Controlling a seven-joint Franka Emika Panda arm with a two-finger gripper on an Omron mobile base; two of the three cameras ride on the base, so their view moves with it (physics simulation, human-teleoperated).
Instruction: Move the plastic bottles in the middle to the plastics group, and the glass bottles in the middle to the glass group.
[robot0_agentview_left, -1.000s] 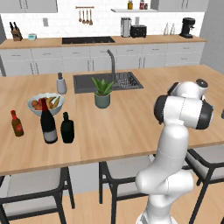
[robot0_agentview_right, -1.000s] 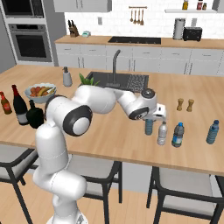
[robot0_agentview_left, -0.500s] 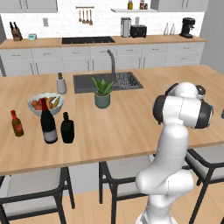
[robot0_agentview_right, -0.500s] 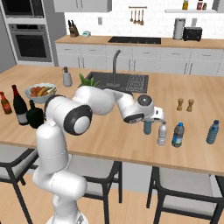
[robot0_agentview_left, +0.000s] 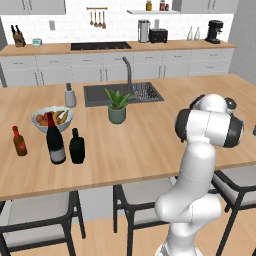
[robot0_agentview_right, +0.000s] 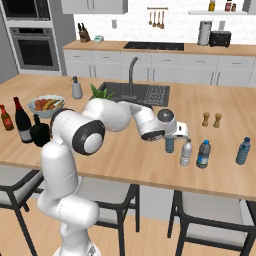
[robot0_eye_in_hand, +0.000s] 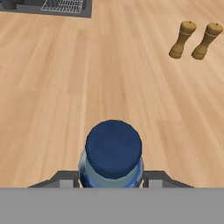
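Leftward since before, the arm (robot0_agentview_right: 120, 116) reaches across centre frame, fingers (robot0_eye_in_hand: 151, 178) clamped on a blue-capped bottle (robot0_eye_in_hand: 113, 155) above bare desk (robot0_eye_in_hand: 109, 78).

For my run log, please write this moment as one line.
claw: shut on blue bottle | right of it: clear bottle, labelled bottle | black bottle: by wine bottle

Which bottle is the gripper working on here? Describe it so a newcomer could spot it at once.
On the wooden island counter, right of the sink, three small bottles stand near the front edge. It is the blue-capped bottle between the fingers of the gripper, just left of the clear white-capped bottle and the blue-labelled bottle.
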